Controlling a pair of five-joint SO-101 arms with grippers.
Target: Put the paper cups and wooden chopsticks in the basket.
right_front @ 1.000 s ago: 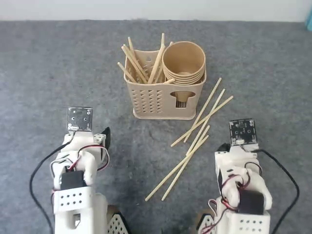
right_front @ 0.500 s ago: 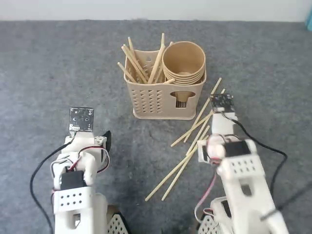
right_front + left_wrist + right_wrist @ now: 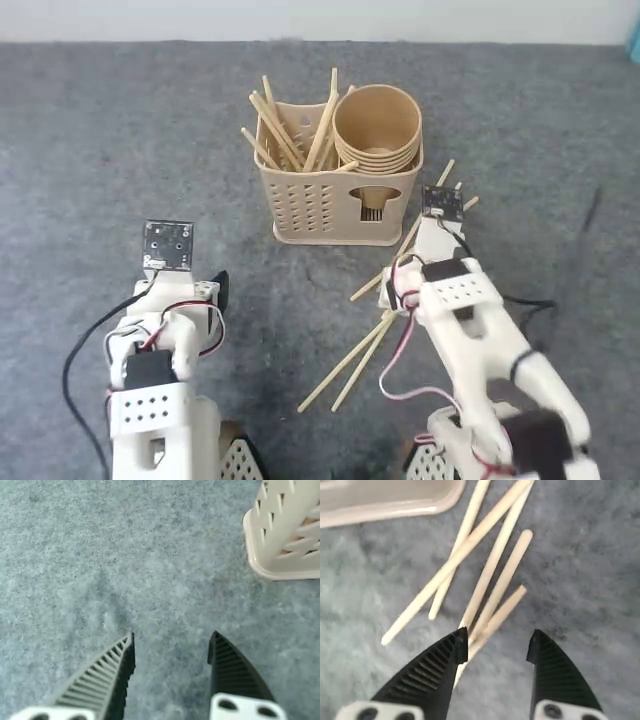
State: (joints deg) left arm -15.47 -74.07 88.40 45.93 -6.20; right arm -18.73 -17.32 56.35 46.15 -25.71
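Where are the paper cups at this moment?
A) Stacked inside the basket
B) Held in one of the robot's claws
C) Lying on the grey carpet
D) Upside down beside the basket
A: the paper cups sit nested in one upright stack inside the basket, not on the carpet and not in either claw.

no legible text, labels or numbers anywhere
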